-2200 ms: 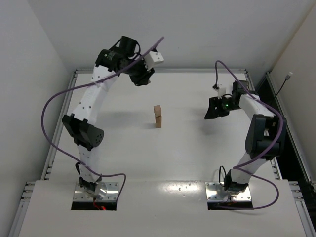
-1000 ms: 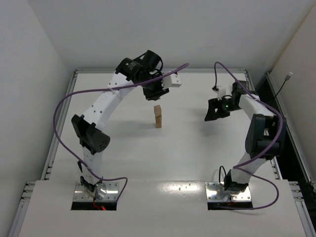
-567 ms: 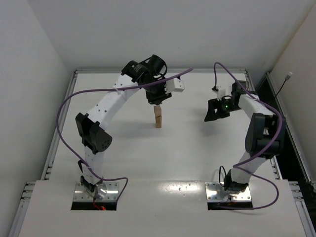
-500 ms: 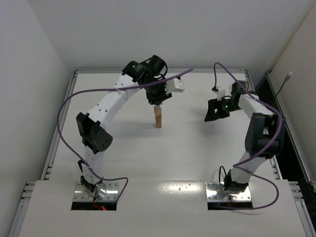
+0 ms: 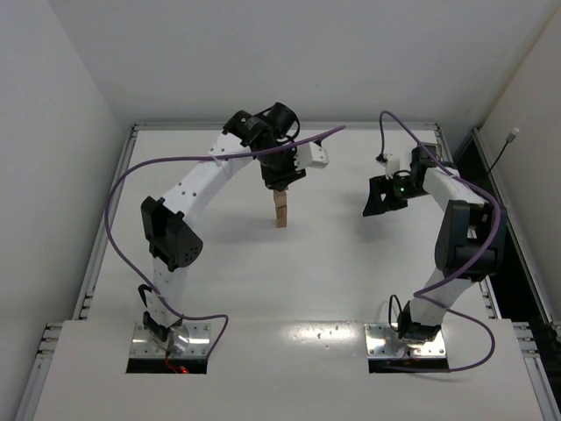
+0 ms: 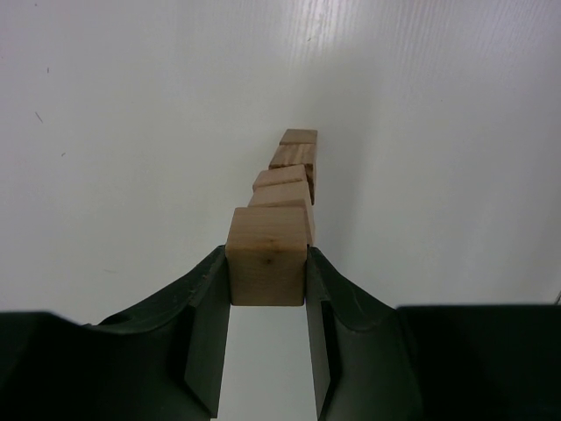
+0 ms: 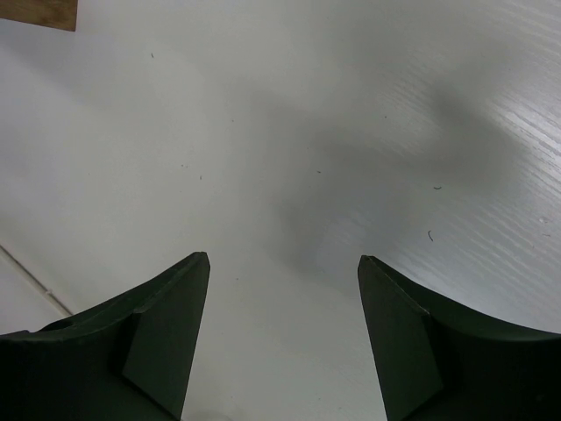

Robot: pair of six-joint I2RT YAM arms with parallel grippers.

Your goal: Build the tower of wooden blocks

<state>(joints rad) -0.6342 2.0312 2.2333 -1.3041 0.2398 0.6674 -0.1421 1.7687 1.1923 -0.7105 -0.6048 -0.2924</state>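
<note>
The tower point(image 5: 280, 212) is a narrow column of tan wood blocks standing mid-table, and in the left wrist view the tower point(image 6: 294, 171) runs away below the held block. My left gripper point(image 5: 280, 183) hangs right over its top, shut on a wood block point(image 6: 267, 267) that sits just above the column; contact with the top cannot be told. My right gripper point(image 5: 379, 198) hovers open to the right of the tower, well apart from it, with nothing between its fingers point(image 7: 166, 329). A corner of another wood block point(image 7: 38, 13) shows at the top left of the right wrist view.
The white table point(image 5: 333, 254) has a raised metal rim point(image 5: 136, 132) along the back and sides, with white walls behind. Purple cables loop from both arms. The arm bases are bolted at the near edge.
My left arm has swung right from the back left and come down over the tower with the block in its jaws. The right arm has stayed still.
</note>
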